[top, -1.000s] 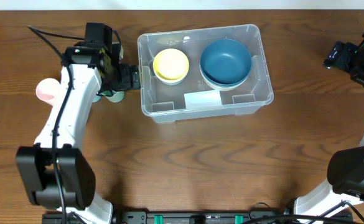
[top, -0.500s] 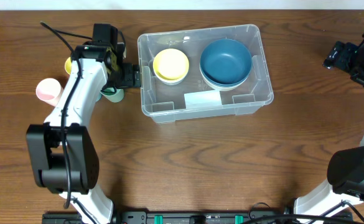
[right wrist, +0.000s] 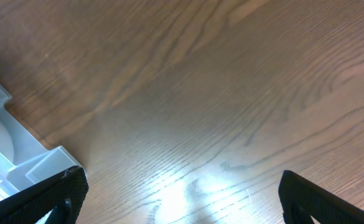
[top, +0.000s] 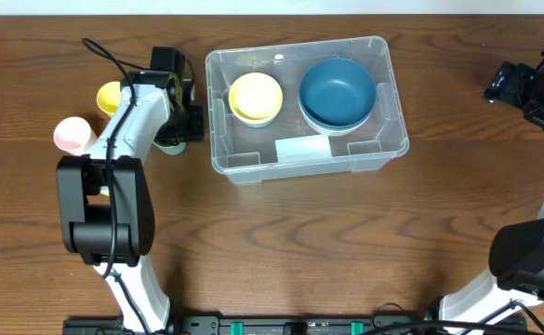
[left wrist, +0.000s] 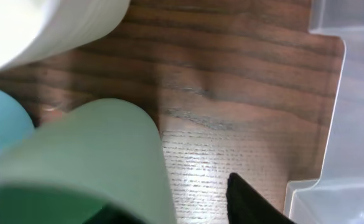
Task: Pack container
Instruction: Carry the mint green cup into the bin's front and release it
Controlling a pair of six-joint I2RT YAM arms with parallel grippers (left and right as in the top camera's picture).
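The container is a clear bin at the table's middle, holding a yellow bowl and a blue bowl. My left gripper hangs just left of it, over a pale green cup. In the left wrist view the green cup fills the lower left. One finger is a dark shape low inside it and the other finger stands outside, a gap away from the wall, so the gripper is part open. My right gripper is far right, open over bare wood.
A yellow cup and a pink cup stand left of the left arm. A light blue cup sits against the green one. The container's wall is close on the right, and its corner shows left of the right gripper.
The left arm has swung its elbow inward, uncovering the yellow cup. Its jaws have narrowed around the green cup's wall. The right arm has not moved.
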